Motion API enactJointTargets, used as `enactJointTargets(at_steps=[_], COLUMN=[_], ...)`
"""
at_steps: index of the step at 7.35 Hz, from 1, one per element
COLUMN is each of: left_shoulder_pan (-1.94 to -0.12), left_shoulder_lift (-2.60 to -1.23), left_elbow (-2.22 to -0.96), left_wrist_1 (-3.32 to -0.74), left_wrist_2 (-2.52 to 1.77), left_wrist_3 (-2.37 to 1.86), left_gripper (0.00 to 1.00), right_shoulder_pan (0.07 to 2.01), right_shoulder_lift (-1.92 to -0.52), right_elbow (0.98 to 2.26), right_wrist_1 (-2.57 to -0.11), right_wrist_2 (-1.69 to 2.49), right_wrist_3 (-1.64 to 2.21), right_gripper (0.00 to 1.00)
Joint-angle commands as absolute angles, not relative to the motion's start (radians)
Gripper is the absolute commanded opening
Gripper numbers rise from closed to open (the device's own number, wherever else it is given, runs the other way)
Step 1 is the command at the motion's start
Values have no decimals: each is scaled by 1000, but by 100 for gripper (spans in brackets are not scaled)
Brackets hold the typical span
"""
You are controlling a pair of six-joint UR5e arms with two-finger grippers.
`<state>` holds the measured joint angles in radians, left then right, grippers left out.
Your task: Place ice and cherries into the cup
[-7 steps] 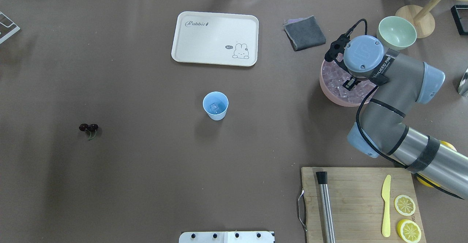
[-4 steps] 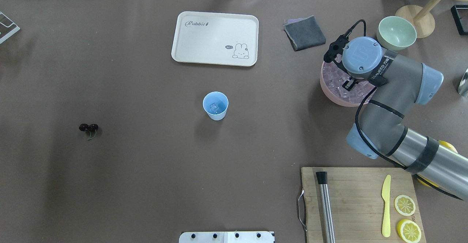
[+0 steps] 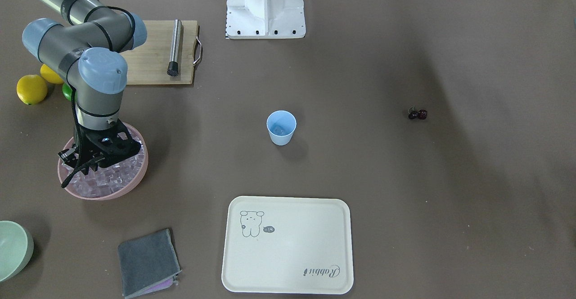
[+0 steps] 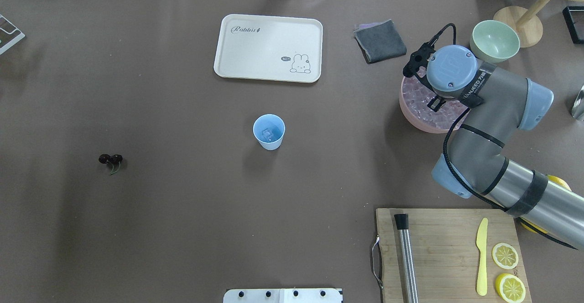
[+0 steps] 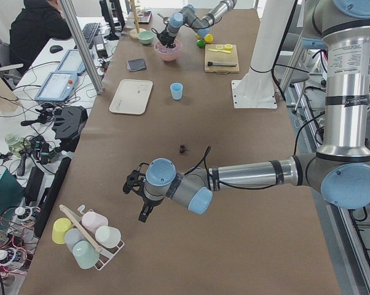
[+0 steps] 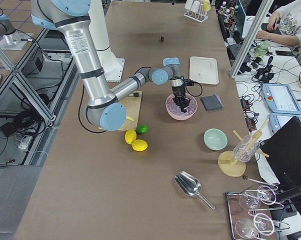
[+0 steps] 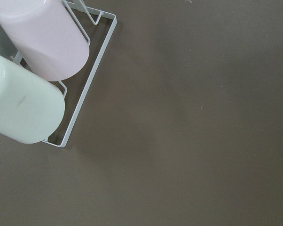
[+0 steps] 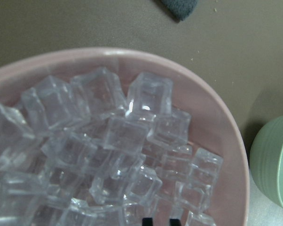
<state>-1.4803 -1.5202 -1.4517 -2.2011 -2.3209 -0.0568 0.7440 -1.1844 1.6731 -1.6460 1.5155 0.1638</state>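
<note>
Barely anything has changed from a second ago: the right arm's wrist has crept a touch further out over the pink bowl (image 4: 407,111), and everything else on the table sits where it was

Right gripper (image 8: 161,221) points straight down into that bowl, right down at the heap of ice (image 8: 108,141). On the wrist cam only the very ends of the fingertips (image 8: 147,220) poke into the bottom edge. They've got a narrow gap between them and cubes all around, so honestly I can't tell if a cube is pinched in there or if they're just parted over the pile

The cup (image 4: 268,132) stands upright mid-table, well apart from the bowl, with at least one clear cube sitting in the bottom. The cherries (image 4: 110,159) lie on the bare mat way off on the robot's left, nothing near them

Left gripper (image 5: 144,211) hangs low over the mat at the far left end of the table, close to a wire rack (image 7: 85,89) of upturned cups. It only turns up in the side view, so I can't say how far open it is

Also around: a pale green bowl (image 4: 495,40) just beside the pink one, and a cream tray (image 4: 268,47) beyond the cup
</note>
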Motion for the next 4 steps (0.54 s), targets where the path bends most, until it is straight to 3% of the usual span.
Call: enactJointTargets(at_steps=[1,2,3,4], left_shoulder_pan=[-1480,-1479,-1480,-1480], left_shoulder_lift=[-1520,-1520,-1522,-1522], left_elbow=[-1448,-1440,-1437,-1439], left_wrist_1=[-2209,-2218,-2221,-2221], left_wrist_2=[-2321,-2319,-2319,-2319], left_wrist_3=[-57,-57,-57,-57], left_gripper=[98,98,98,98], right_shoulder_pan=[745,746,746,746], right_shoulder_lift=[-1184,-1184,-1186,-1186], right_elbow=[1680,1678,1677,1675], right_wrist_1=[-1646,-1646,-1647,-1649], right_wrist_2=[1517,1517,1517,1517], right_wrist_3=[166,164,164,161], right_gripper=[18,60,84,89])
